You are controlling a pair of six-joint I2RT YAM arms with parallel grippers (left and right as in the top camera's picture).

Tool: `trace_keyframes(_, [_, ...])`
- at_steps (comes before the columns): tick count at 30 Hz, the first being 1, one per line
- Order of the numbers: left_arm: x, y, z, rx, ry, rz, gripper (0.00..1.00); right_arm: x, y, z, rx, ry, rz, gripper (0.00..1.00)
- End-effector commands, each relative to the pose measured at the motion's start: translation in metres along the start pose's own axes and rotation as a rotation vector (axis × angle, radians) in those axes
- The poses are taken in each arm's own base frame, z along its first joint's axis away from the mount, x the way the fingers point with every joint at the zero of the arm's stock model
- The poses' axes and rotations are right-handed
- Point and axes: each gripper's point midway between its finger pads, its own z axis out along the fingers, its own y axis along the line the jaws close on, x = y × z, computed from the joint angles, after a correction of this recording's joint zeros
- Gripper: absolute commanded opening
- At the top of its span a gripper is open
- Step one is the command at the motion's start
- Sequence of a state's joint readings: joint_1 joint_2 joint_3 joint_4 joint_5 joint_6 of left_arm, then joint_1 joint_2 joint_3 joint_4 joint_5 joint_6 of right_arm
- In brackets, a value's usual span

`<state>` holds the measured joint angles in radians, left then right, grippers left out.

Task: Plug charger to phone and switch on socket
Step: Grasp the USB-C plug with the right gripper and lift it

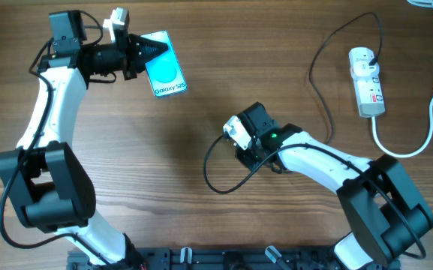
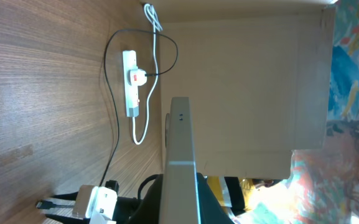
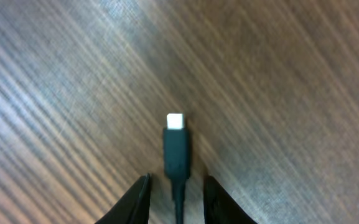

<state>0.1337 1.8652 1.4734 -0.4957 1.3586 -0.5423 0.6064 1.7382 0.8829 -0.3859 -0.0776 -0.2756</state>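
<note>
Two tools are shown. The right tool (image 3: 176, 182) is held low over the table (image 3: 279, 74), its fingers (image 3: 139, 196) spread a little. The plug tip of the charger (image 3: 175, 146) lies between them with its metal end pointing away. A thin gap is seen on each side, so it appears not to be pinched, though the lower part of the fingers is cut off by the frame edge. From the tip, the black cable is carried in a loop beneath the right arm and then up across the table to the socket (image 1: 367, 82). The socket lies at the far right, well apart from both tools. A white plug is seated at its upper end, and a thicker white cable (image 1: 419, 142) is looped beside it. Whether its switches are on cannot be told.

The left tool (image 1: 142, 51) is pressed together on the phone (image 1: 165, 71) at the upper left. One short edge is pinched, and the teal screen with its dark lettering is turned up toward the overhead camera. The charger tip and the phone are well apart.
</note>
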Motion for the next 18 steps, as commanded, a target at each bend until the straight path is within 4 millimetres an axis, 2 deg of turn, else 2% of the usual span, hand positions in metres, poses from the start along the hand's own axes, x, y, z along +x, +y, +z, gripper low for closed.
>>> trace_keyframes(1, [0.003,-0.016,-0.004,0.026,0.006,0.051,0.04,0.016,0.0,0.016,0.017,0.065,-0.043,0.25])
trace_keyframes(5, [0.003,-0.016,-0.004,0.026,0.006,0.051,0.04,0.028,-0.004,0.016,0.049,0.116,-0.046,0.18])
trace_keyframes(8, [0.003,-0.016,-0.004,0.026,0.006,0.05,0.04,0.029,-0.002,0.016,0.039,0.122,-0.045,0.25])
trace_keyframes(11, [0.003,-0.016,-0.003,0.026,0.006,0.05,0.04,0.036,0.0,0.015,0.032,0.15,-0.042,0.25])
trace_keyframes(14, [0.003,-0.016,-0.004,0.026,0.006,0.05,0.04,0.034,-0.001,0.015,0.034,0.141,-0.036,0.26])
trace_keyframes(15, [0.003,-0.017,-0.004,0.026,0.006,0.05,0.04,0.034,-0.001,0.015,0.037,0.138,-0.01,0.38])
trace_keyframes(16, [0.003,-0.016,-0.004,0.026,0.006,0.05,0.04,0.033,-0.001,0.015,0.039,0.134,0.007,0.37])
trace_keyframes(18, [0.003,-0.016,-0.004,0.026,0.006,0.05,0.04,0.032,-0.001,0.016,0.041,0.132,0.007,0.13])
